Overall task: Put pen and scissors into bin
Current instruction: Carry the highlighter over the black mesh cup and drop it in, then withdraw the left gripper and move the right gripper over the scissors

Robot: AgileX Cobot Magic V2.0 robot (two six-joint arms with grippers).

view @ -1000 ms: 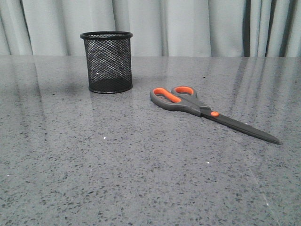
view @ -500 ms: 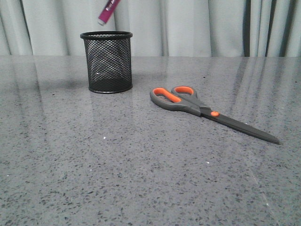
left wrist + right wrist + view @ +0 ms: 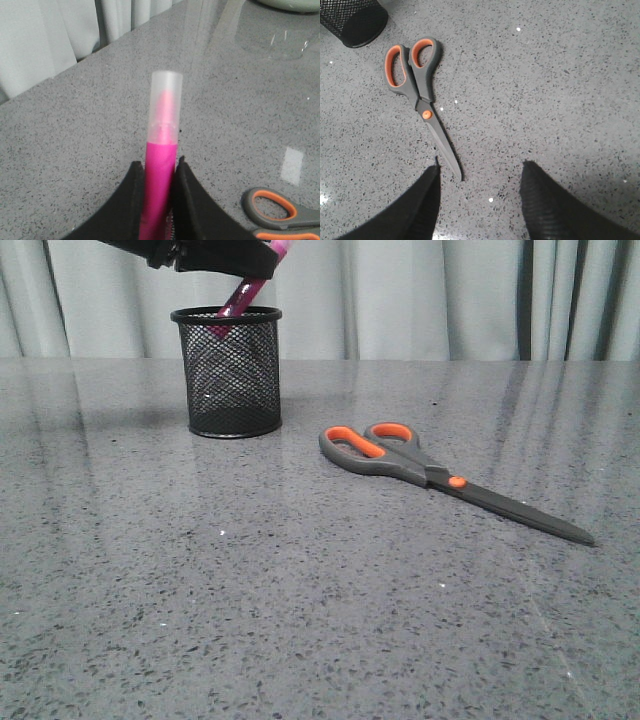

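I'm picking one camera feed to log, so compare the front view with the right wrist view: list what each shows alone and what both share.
Only the front view shows the left gripper lowering the pen, tilted, its lower end inside the bin, with curtains behind. Only the right wrist view shows the right gripper, part open and empty, above the table near the blade tips. Both show the scissors lying flat and the bin.

Grey speckled table (image 3: pixel 300 620), pale pleated curtain (image 3: pixel 420 300) behind

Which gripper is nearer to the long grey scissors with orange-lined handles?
Right. The right gripper hovers part open well above the table by the tip of the long grey scissors. The left gripper is over the black wire-mesh cup, holding the pink pen.
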